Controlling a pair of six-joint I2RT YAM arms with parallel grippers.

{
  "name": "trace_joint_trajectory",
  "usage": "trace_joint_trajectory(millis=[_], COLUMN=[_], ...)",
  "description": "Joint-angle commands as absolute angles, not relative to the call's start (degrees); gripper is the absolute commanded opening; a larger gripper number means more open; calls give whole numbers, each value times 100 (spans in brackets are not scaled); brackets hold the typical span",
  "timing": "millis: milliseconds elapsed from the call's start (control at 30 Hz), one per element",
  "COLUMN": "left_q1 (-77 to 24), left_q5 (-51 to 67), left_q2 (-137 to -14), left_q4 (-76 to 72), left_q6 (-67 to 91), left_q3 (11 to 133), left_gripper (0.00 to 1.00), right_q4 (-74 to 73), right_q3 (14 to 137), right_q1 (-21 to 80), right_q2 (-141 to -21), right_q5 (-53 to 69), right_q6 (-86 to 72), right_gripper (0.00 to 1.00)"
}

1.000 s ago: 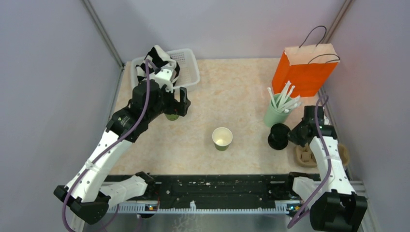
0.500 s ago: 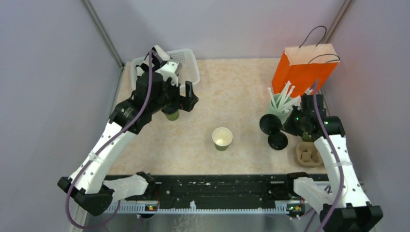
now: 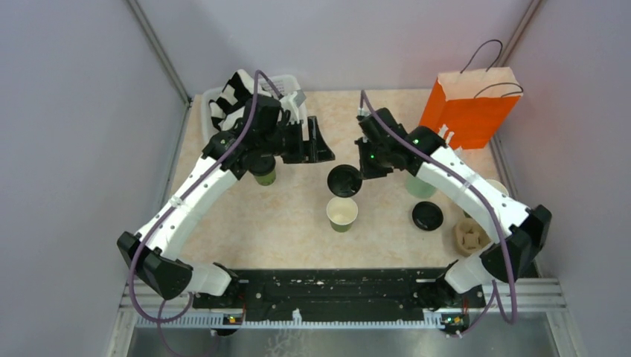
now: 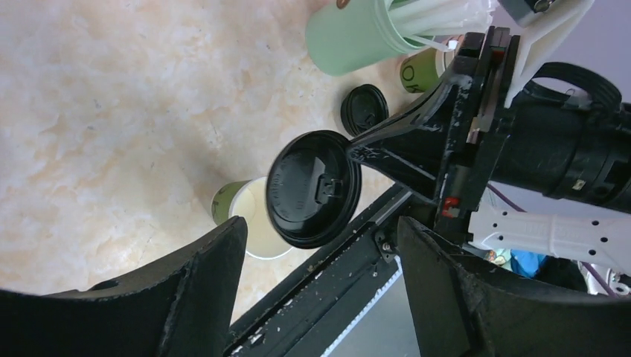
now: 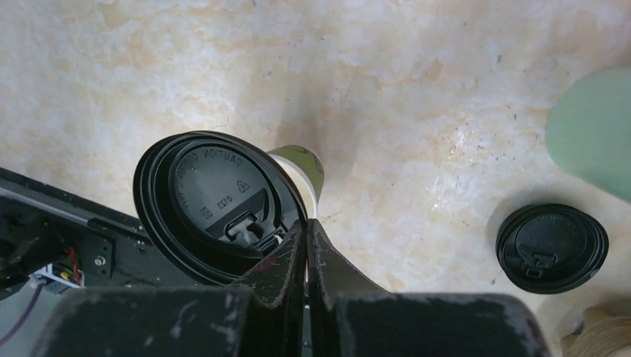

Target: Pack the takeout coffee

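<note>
Just above the open dark green paper cup (image 3: 342, 213) mid-surface, right fingers (image 5: 321, 260) pinch a round black plastic lid (image 3: 344, 181) by its rim. Looks thin, light, bendy: grip edge gently. Left fingers (image 4: 201, 275) spread, empty, up and to the left of the held lid.

Glossy plastic lid (image 5: 216, 201), matt paper cup (image 3: 342, 213)

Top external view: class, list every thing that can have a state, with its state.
Centre cup: upright, unlidded.
Left cup: upright, top partly hidden.
Held lid: pinched by its rim in the right gripper, off the cup.
Spare lid: flat on the table.
Orange bag: standing upright.
Left gripper: open, empty.
</note>
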State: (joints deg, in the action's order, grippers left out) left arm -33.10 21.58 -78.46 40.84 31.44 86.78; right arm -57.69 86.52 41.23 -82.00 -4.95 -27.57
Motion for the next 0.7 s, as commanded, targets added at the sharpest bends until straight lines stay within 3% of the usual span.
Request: trace_joint_trajectory(millis=[0, 667], left_q1=[-3369, -4055], left_q5=[1873, 823], left_q2=[-7640, -8376], left_q4=[4309, 5027], left_q6=[3516, 3268], left_q3=[8534, 8675], left_gripper=[77, 29], right_q4=[-5943, -6029], right_q3=[9366, 9529], right_q1=[4445, 4517], right_q2=[-8590, -8628], right_q5=[-862, -745], right_q6=[-2483, -2410], right_gripper=[0, 0])
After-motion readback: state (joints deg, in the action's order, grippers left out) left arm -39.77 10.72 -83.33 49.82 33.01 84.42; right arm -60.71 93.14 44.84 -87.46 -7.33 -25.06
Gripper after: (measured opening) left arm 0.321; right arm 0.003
